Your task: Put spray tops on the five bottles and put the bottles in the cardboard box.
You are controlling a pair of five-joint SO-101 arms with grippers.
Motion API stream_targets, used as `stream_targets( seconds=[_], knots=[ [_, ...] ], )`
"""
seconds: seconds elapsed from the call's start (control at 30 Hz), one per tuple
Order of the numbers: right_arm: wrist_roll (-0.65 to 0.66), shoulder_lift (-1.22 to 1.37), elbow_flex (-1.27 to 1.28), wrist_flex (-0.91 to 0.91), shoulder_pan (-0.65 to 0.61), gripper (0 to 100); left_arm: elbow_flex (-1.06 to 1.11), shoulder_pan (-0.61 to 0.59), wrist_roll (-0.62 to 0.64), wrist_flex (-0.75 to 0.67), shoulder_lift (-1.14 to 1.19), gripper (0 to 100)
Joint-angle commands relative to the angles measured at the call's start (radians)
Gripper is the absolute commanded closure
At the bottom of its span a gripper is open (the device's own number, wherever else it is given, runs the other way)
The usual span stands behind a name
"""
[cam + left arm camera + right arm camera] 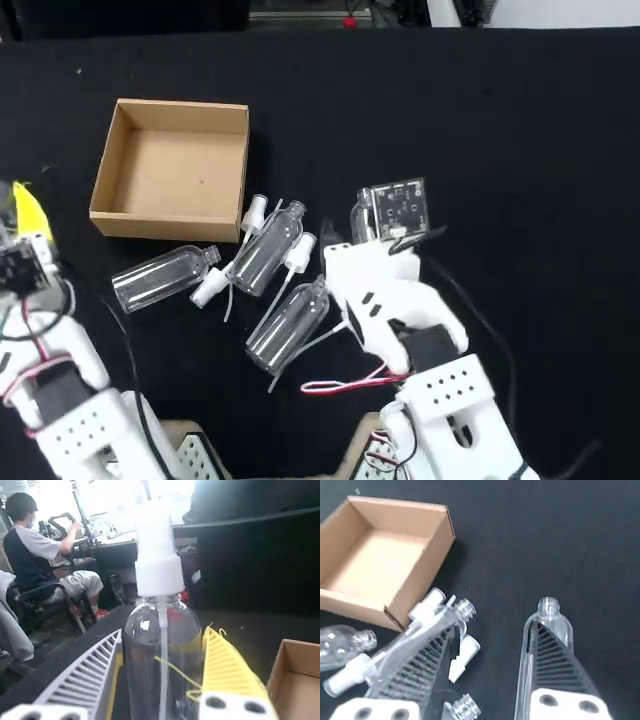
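Note:
My left gripper (pixel 163 633) is shut on a clear bottle (pixel 160 660) that stands upright between a grey finger and a yellow finger, with a white spray top (pixel 157 555) on its neck. In the high view this gripper (pixel 22 215) is at the table's left edge. My right gripper (pixel 492 630) is open above the table, and a capless bottle (pixel 549 617) lies beside one of its fingers (pixel 555 665). Three more capless bottles (pixel 165 276) (pixel 268 246) (pixel 290 322) lie near the cardboard box (pixel 105 180), with loose spray tops (pixel 255 213) (pixel 300 252) (pixel 212 288) among them.
The cardboard box (pixel 427 570) is open at the top and holds nothing. The right arm's body (pixel 400 310) rises from the front edge, with red and white wires (pixel 345 382) beside it. The black table runs bare to the back and right.

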Motion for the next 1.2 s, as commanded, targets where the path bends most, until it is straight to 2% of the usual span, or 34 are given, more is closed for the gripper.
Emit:
stream_targets(
  seconds=[0.0,0.17,0.4,0.63,0.77,1.17],
  knots=[
    [-0.009,-0.01,0.038,-0.098,0.017,78.6,-0.101,-0.048,-0.021,-0.288,0.299,84],
    [-0.009,-0.01,0.058,-0.132,0.017,78.6,-0.114,-0.094,-0.021,-0.5,0.56,84],
    [-0.009,-0.008,0.058,-0.132,0.017,78.6,-0.12,-0.093,-0.014,-0.726,0.821,84],
    [-0.009,-0.008,0.059,-0.13,0.017,78.6,-0.113,-0.101,0.164,-1.033,1.06,84],
    [-0.009,-0.008,0.059,-0.13,0.02,78.6,-0.134,-0.101,0.215,-1.135,1.2,84],
    [-0.009,-0.008,0.061,-0.13,0.021,78.6,-0.283,-0.185,0.219,-1.427,1.645,84]
  ],
)
